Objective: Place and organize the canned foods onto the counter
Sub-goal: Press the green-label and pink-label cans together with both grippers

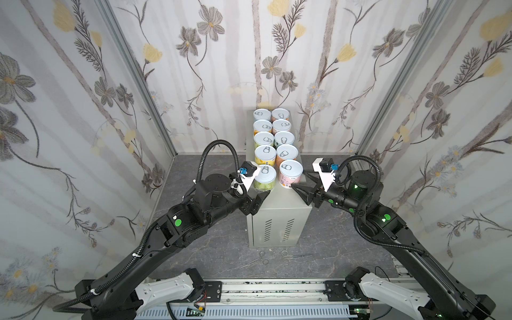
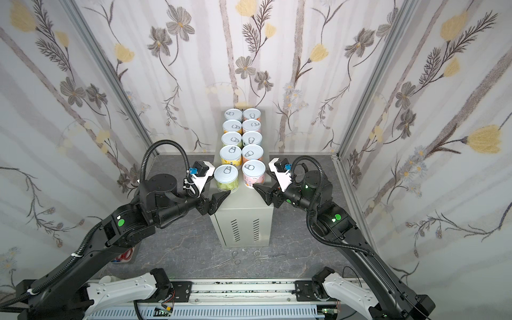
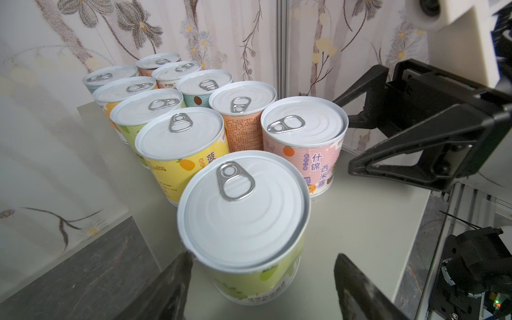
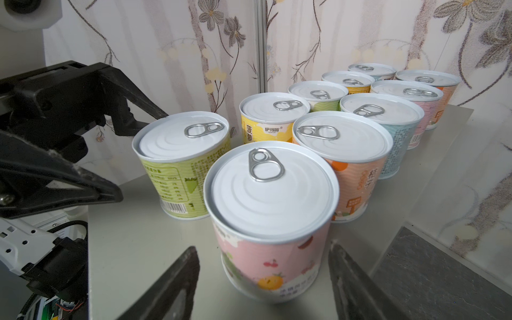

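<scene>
Showing ten short cylindrical tins (image 1: pixel 265 152) with silver pull-tab lids and coloured paper labels, all upright on the flat light-grey metal tabletop (image 1: pixel 279 201) of a tall cabinet with slanted vent slots. Arranged in two rows of five, running from near the front edge back to the floral-papered wall, packed close together.

Nearest the front: a green-labelled tin (image 1: pixel 265 178) on the left and a pink-labelled tin (image 1: pixel 291 173) on the right, with a narrow gap between.

Spread apart to either side of the green-labelled tin: the black left fingers (image 3: pixel 171 291). Spread likewise about the pink-labelled tin: the black right fingers (image 4: pixel 171 285). Close beside the tins in both cases, actual contact not possible to tell. Judged as gripping nothing, with both tins resting on the tabletop.

Judged complete or all but complete: no tin visible on the dark marbled floor (image 1: pixel 221 249), only thin metal scissors (image 1: pixel 288 255) lying before the cabinet. Left to do, at most: trimming the front pair into line and drawing both arms clear.
</scene>
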`<state>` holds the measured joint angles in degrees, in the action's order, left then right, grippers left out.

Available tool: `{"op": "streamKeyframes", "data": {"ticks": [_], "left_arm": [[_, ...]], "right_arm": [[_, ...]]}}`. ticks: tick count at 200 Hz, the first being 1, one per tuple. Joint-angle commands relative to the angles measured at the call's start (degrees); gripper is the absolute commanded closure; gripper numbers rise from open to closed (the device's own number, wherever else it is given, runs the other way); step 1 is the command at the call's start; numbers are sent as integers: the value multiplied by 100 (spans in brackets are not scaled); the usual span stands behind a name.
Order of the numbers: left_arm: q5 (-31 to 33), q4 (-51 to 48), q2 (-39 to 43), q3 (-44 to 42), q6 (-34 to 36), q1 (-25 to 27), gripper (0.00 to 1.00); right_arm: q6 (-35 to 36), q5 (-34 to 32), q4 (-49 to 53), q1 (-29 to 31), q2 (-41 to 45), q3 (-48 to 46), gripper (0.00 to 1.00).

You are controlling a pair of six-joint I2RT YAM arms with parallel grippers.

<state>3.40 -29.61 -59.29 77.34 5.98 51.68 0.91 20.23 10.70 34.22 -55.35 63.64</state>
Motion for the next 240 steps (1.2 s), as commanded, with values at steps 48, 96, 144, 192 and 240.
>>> {"op": "streamKeyframes", "data": {"ticks": [48,96,144,192,240], "left_arm": [[-37,306,-209,61,160,-23,22],[-138,456,-285,6,158,-53,25],[-92,477,-286,16,141,-64,26],[43,473,-302,22,119,-77,27],[165,516,-329,11,149,-84,27]], "right_arm": [[-12,-20,-437,7,4,-165,30],[-29,3,-507,20,-29,-141,33],[-20,34,-525,19,-54,-167,36],[-21,109,-585,17,-91,-185,38],[-20,104,-590,18,-143,-194,41]]}}
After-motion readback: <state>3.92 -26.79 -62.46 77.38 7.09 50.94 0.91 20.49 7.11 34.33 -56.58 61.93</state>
